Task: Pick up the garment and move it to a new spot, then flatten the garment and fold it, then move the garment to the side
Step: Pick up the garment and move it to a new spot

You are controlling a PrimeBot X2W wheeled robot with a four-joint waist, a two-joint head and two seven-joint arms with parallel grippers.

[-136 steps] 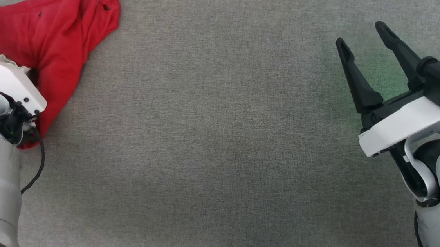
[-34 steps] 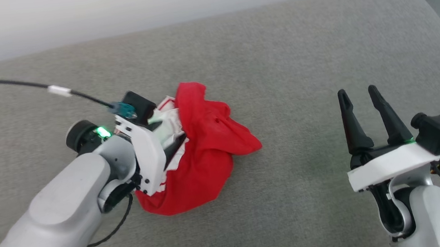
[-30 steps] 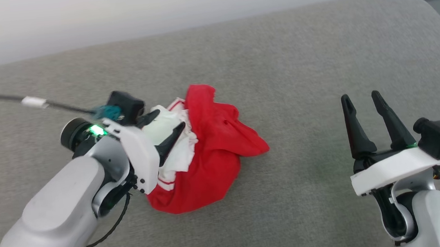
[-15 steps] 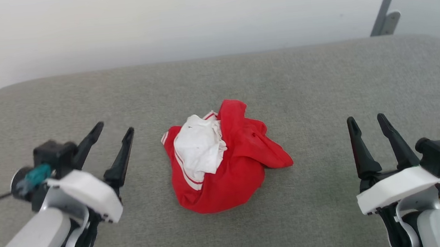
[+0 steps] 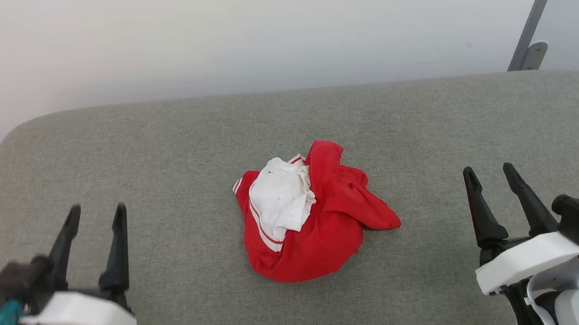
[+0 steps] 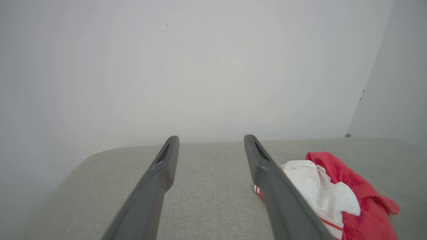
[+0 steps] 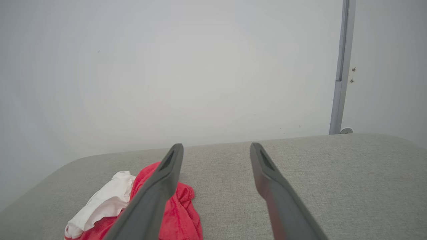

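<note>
Left gripper [image 5: 97,211]: seen at the lower left of the head view, released, its two dark fingers spread apart with nothing held between them; the picture is slightly blurred here.
Left gripper, own wrist view [image 6: 209,137]: both fingers are seen above bare grey fabric, with a clear gap between them.
Right gripper [image 5: 488,169]: seen at the lower right of the head view, likewise released, fingers parted and pointing up the picture, nothing grasped.
Right gripper, own wrist view [image 7: 216,145]: bare fabric is seen between the two fingers.
Garment [image 5: 320,227]: laid in a crumpled heap near the middle of the tabletop, between the two grippers and well apart from both; it is touched by neither.
Garment, make-up: red cloth is bunched around a white sleeve [image 5: 282,199] that is turned up on the heap's left half; red-white striped trim [image 5: 258,222] is seen along the edge of the sleeve. No lettering can be made out in the folds.
Garment, left wrist view [image 6: 353,186]: found to the right of the fingers, partly covered by the right-hand finger.
Garment, right wrist view [image 7: 180,203]: found at the lower left, partly covered by the left-hand finger.
Tabletop [image 5: 164,141]: covered in grey woven fabric, with rounded far corners.
Wall [image 5: 207,34]: plain and pale, set behind the tabletop.
Metal post [image 5: 536,14]: grey, seen slanting at the upper right of the head view and standing upright in the right wrist view [image 7: 342,66].
</note>
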